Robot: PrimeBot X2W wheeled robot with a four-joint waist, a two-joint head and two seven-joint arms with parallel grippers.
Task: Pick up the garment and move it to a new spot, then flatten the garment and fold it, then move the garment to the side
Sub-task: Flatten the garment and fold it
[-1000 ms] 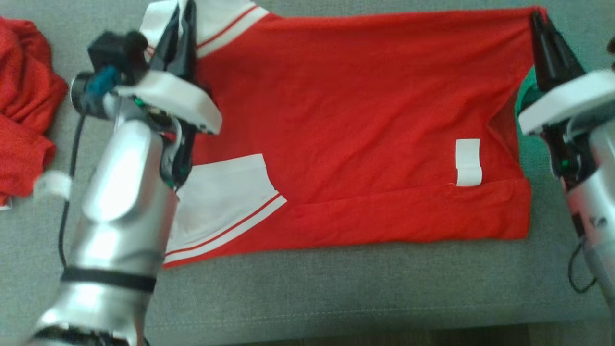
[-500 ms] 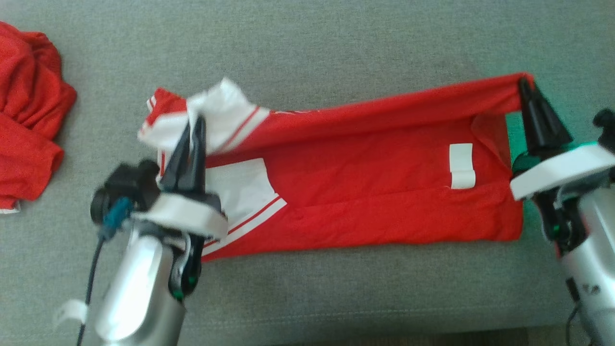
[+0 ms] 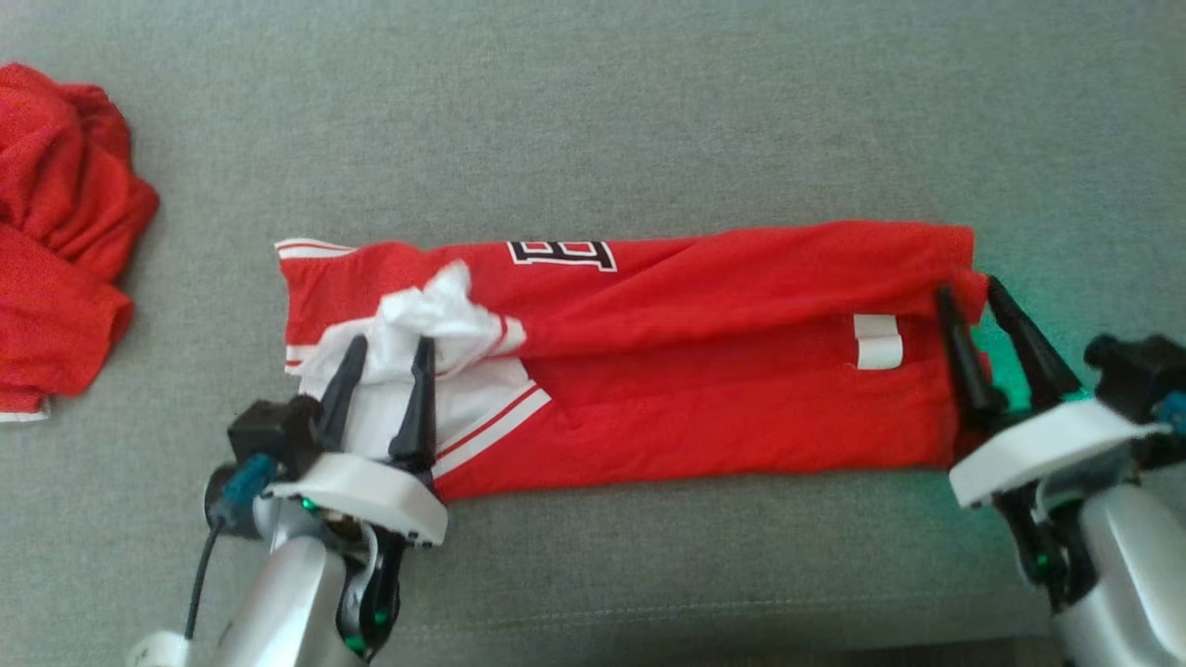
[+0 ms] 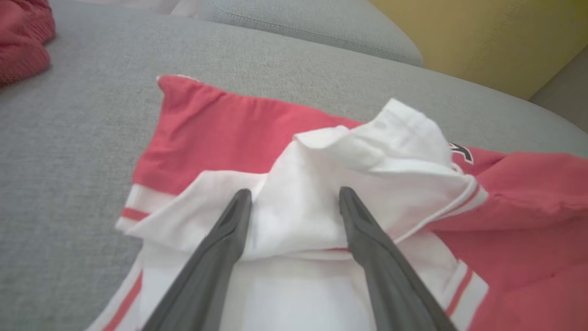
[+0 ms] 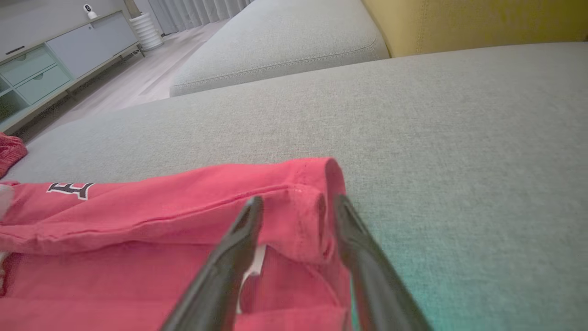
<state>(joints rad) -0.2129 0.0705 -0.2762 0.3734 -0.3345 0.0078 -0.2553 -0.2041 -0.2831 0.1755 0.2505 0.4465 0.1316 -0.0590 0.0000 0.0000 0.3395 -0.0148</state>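
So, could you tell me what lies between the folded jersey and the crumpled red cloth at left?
In the head view, only bare grey cushion separates the folded jersey from the crumpled red cloth.

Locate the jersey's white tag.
Head view: the white tag sits near the right end of the red jersey, just left of the right gripper.

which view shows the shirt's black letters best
Head view: the lettering is clearest, on the garment's top fold. Right wrist view shows it small at left; left wrist view, a corner behind the white sleeve.
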